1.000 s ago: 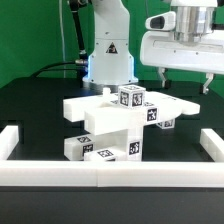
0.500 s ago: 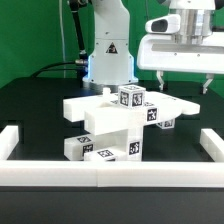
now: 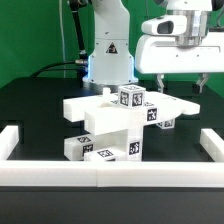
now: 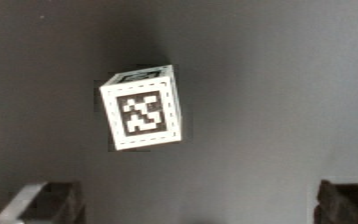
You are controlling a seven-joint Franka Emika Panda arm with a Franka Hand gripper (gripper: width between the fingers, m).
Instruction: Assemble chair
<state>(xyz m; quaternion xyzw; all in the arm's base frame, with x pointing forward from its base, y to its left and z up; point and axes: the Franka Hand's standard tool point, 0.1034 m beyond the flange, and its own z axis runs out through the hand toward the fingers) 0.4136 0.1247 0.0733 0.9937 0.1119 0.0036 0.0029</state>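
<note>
Chair (image 3: 115,125), partly built: chunky white slabs and blocks stacked into one cluster, sitting mid-worktop, a bit toward the front edge. Flat slab sticks out toward the exterior view's left, another toward the exterior view's right. Small cube on top carries a black-and-white square tag (image 3: 131,97); more tags on the front faces lower down (image 3: 103,151). Tags are pixel patterns only, no readable letters or numbers.

White border rails (image 3: 105,169) run along the front edge, with short upright ends at the front corners on both sides. Worktop (image 3: 40,110) is black. Green backdrop behind.

Robot base (image 3: 108,55) stands at the back edge, white, with a small dark triangular sticker on its front; no legible text on it. Black cable trails off the base toward the exterior view's left.

Gripper (image 3: 180,78) hangs low above the back right part of the worktop in the exterior view, well apart from the chair, touching nothing. Wrist view: both fingertips (image 4: 43,201) show at the frame's edge, spread wide, nothing between them, so released and empty.

Also in the wrist view: one loose white block (image 4: 147,108) lying alone on the black surface, tilted, one big square tag facing the camera. Pattern only, no writing.
</note>
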